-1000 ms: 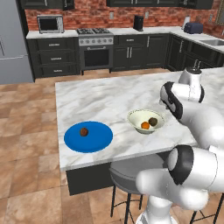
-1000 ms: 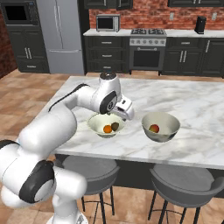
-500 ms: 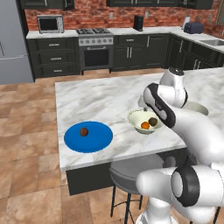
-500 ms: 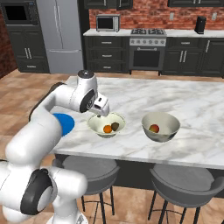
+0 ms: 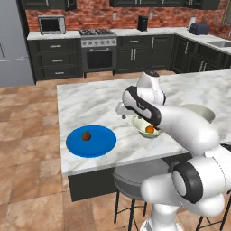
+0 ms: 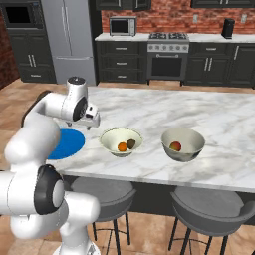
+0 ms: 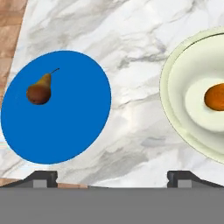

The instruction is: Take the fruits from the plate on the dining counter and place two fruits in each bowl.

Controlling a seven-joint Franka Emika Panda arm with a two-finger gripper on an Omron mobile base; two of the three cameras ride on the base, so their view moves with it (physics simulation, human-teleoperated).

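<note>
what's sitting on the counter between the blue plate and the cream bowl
Nothing. In the hand view, the stretch between the blue plate and the cream bowl is bare marble; the left base view agrees.

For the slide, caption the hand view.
Open tool above the marble counter, between the blue plate holding one brown pear and the cream bowl holding an orange.
</note>
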